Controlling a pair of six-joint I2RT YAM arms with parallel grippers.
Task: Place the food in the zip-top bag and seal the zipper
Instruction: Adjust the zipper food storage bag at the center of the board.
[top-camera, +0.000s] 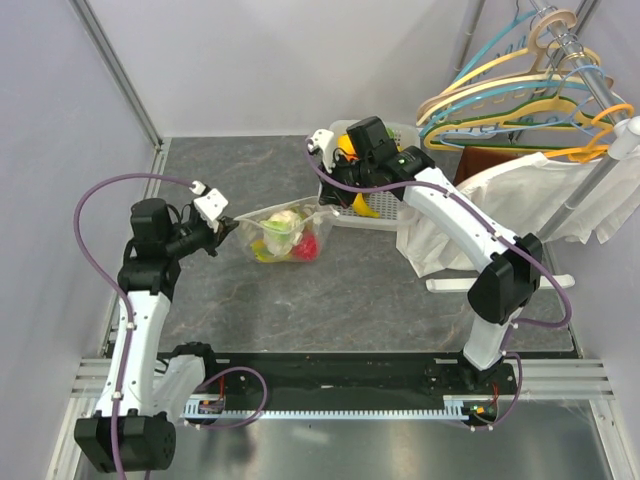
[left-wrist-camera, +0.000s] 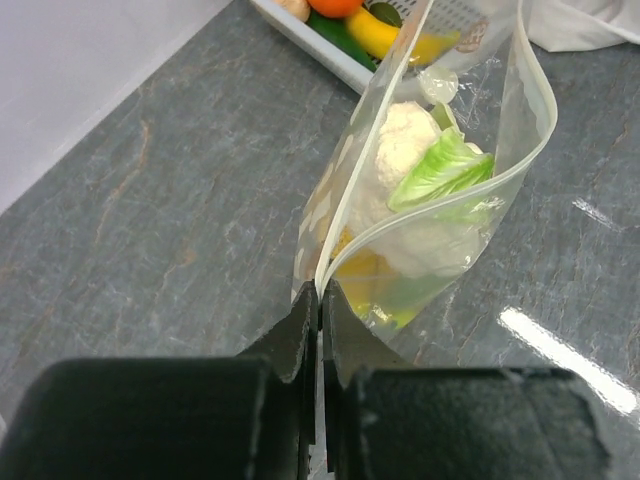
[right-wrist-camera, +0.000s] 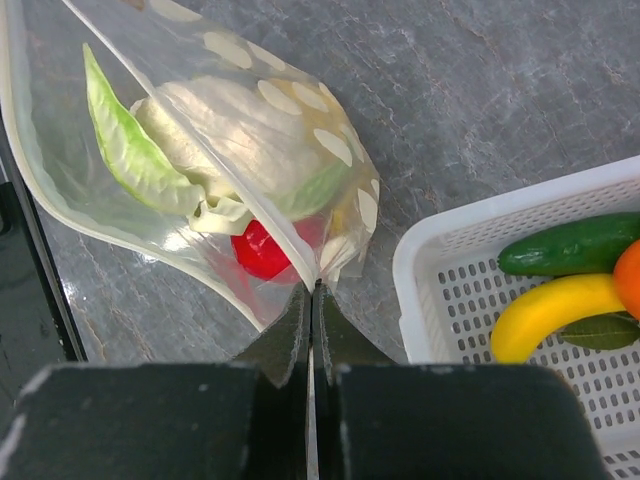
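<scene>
The clear dotted zip-top bag (top-camera: 285, 235) hangs stretched between my two grippers just above the table, its mouth open. It holds a pale cauliflower piece (left-wrist-camera: 405, 140) with a green leaf (left-wrist-camera: 440, 170), a yellow piece (left-wrist-camera: 360, 275) and a red piece (right-wrist-camera: 258, 250). My left gripper (left-wrist-camera: 320, 300) is shut on the bag's left end at the zipper strip (left-wrist-camera: 535, 110). My right gripper (right-wrist-camera: 313, 295) is shut on the bag's right end beside the white basket. The two zipper strips (right-wrist-camera: 30, 170) bow apart. I see no slider tab.
The white slotted basket (right-wrist-camera: 450, 290) stands right of the bag with a banana (right-wrist-camera: 545, 315), a green cucumber (right-wrist-camera: 570, 245) and an orange piece (right-wrist-camera: 628, 275) in it. A rack of hangers (top-camera: 530, 90) and a white garment (top-camera: 540, 200) are at the far right.
</scene>
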